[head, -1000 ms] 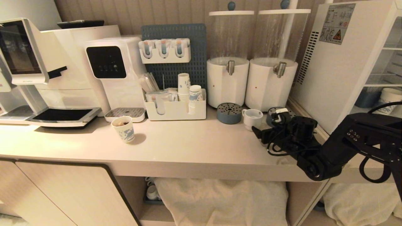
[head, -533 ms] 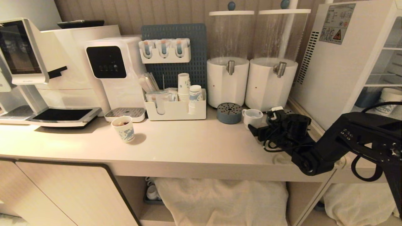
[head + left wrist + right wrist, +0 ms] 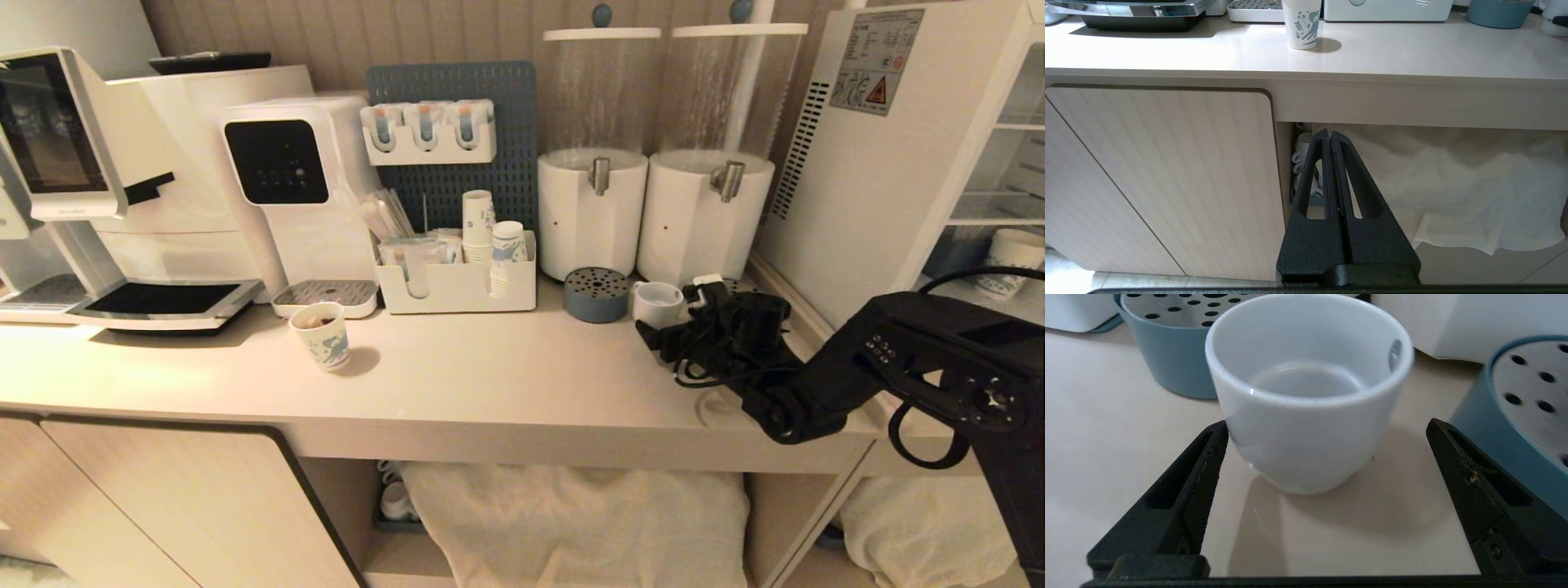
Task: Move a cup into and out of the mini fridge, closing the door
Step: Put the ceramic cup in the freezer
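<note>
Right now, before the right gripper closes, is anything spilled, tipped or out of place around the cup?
Nothing stands out. The cup stands upright and empty on the counter, no spill around it. The right gripper is open, one finger at the cup's wall, the other well clear.

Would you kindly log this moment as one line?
right gripper: open, straddling small white ceramic cup | cup: upright on counter | left gripper: shut, parked below counter

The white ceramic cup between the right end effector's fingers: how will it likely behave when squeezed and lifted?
The white ceramic cup looks rigid, so it should not deform, but it is probably breakable if dropped. Its glossy glaze may slip against the fingers. The narrower foot could let it tip if one finger pushes first; the open right end effector has one finger nearly at its wall.
</note>
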{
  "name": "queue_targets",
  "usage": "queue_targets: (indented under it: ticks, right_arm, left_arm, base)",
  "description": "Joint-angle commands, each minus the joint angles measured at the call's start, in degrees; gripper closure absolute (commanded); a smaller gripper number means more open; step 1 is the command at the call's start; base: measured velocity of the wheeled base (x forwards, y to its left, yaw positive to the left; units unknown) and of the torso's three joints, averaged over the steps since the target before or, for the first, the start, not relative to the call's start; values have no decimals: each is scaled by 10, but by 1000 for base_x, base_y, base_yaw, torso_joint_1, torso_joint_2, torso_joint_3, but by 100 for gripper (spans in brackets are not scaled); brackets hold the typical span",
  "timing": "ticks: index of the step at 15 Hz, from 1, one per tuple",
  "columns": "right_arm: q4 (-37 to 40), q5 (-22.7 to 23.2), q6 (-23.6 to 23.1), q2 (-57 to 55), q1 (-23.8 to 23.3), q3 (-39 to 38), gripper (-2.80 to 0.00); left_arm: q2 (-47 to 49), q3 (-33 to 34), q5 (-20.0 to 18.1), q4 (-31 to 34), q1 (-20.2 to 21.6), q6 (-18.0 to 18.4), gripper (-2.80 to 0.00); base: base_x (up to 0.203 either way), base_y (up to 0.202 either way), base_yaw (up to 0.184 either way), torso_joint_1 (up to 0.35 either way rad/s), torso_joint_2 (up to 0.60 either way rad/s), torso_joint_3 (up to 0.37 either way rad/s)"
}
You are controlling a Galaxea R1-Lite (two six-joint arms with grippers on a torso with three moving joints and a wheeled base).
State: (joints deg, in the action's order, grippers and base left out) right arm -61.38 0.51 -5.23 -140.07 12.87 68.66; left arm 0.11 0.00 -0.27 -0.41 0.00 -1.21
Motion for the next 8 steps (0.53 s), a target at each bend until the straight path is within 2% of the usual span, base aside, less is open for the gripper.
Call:
queue_targets:
  ticks: [1, 5, 8]
  right_arm:
    - [6, 0, -1, -12, 0, 26, -280]
    - [47, -1, -1, -26, 0, 81, -280]
    - [50, -2, -1, -33, 0, 88, -280]
  left_arm:
    - [0, 1, 0, 0, 0, 0, 0]
    - [0, 1, 0, 0, 0, 0, 0]
    - [0, 1, 0, 0, 0, -1, 0]
  base:
    - [0, 0, 0, 0, 0, 0]
    - [0, 0, 0, 0, 0, 0]
    - [0, 0, 0, 0, 0, 0]
